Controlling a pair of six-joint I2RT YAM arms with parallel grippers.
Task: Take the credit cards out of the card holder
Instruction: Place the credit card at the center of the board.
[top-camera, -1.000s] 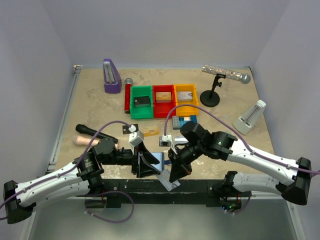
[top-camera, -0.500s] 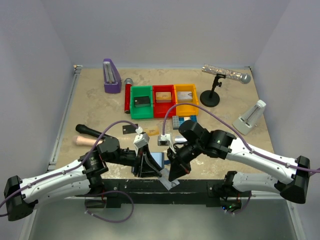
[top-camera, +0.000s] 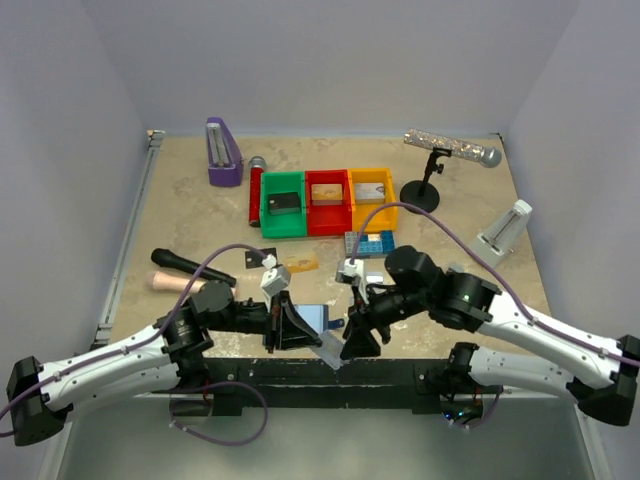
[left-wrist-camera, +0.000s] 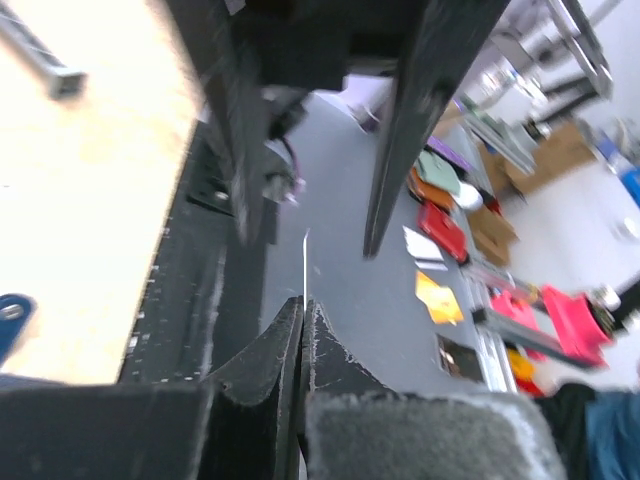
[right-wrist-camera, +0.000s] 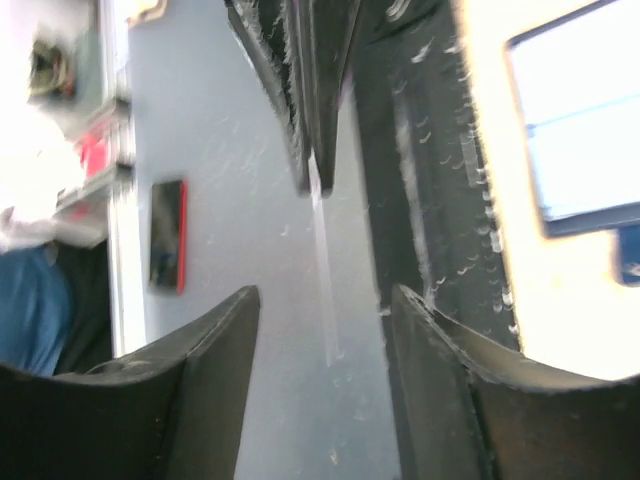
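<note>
While our left gripper (left-wrist-camera: 303, 306) pinches a grey card (left-wrist-camera: 305, 262) at the left edge, our right gripper (right-wrist-camera: 325, 292) stands unclenched beside it.

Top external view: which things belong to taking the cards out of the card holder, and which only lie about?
Job: card holder, grey card, left tool gripping it, black card in the green bin.
Lying about: purple metronome, white metronome, silver microphone, black microphone, blue brick plate.
</note>
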